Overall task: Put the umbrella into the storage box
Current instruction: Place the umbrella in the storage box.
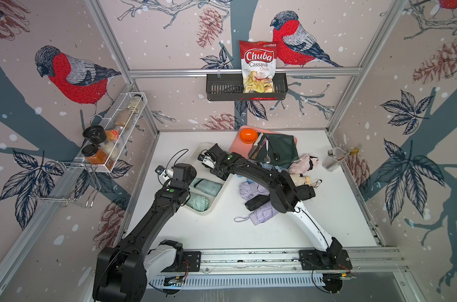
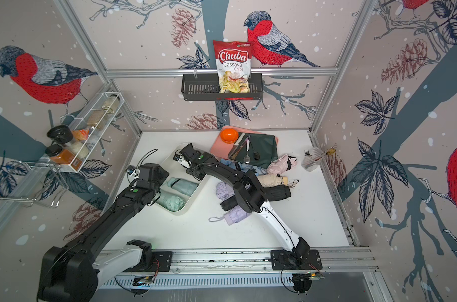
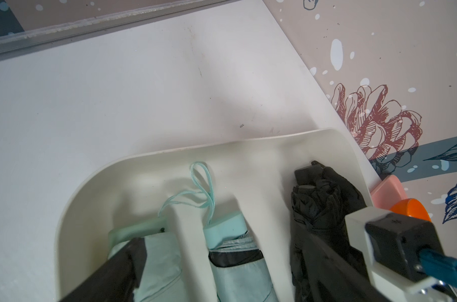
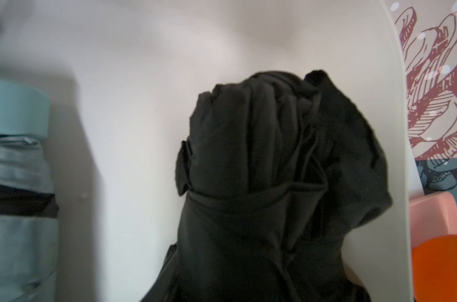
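The cream-white storage box lies left of the table's middle. Two mint umbrellas rest side by side in its near half. A black umbrella lies along the box's far wall, right under my right gripper. Black fabric hides the right jaws. My left gripper hovers over the box's left side. It is open, its fingers wide apart above the mint umbrellas, holding nothing.
Several folded umbrellas are piled right of the box: lilac, black, beige, pink. A pink tray behind holds an orange bowl, green cloth and cutlery. A clear cup stands far right. A wire spice rack juts from the left wall.
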Available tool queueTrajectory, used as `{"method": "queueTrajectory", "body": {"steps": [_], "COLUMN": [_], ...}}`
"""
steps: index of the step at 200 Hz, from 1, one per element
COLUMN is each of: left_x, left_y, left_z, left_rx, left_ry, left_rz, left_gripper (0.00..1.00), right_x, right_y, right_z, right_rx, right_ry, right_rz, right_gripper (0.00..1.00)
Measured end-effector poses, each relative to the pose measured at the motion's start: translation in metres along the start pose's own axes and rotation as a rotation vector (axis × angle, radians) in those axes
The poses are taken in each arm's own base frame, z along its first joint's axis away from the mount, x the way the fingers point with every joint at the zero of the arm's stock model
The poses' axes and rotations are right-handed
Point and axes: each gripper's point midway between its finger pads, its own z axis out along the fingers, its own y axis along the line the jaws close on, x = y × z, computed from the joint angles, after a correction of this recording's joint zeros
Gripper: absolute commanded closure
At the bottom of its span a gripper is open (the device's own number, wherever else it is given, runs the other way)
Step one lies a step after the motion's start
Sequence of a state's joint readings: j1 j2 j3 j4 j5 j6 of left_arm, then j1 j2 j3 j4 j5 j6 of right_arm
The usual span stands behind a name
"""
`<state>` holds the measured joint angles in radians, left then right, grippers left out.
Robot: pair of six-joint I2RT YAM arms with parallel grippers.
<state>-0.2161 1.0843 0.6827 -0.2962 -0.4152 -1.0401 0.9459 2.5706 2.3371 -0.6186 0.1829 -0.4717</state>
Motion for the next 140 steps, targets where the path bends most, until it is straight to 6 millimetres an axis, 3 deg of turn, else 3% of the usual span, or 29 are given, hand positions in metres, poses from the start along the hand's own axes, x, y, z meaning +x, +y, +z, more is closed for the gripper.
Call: {"method": "queueTrajectory", "body": {"steps": [36,94,113,140], "left_x": [0.005,0.007,0.006,0.008], "left_y": [-0.001,-0.008,-0.014,-0.017], "left_z": [0.002,0.006,0.007,0.008], "left_rx": [0.003,0.015,0.029,0.039], "left_ry": [0.022,0.040,0.041,0.057], "left_rz": [0.004,0.005,0.010,0.019], "left_gripper": [0.03,0.03,0.03,0.03], "right_x": [-0.001,-0.013,-0.017,-0.022], "right_y": [-0.007,-0.017,-0.017,-0.013], "right_z": [-0.003,-0.022,-0.030,-0.035], "right_rx": [0.019,0.036,0.022,-0.005], "right_ry": [-0.005,-0.047,-0.068,-0.100], "right_rz": [0.012,0.045,0.051,0.052], "right_gripper": [0.31,0.25,0.27,0.39]}}
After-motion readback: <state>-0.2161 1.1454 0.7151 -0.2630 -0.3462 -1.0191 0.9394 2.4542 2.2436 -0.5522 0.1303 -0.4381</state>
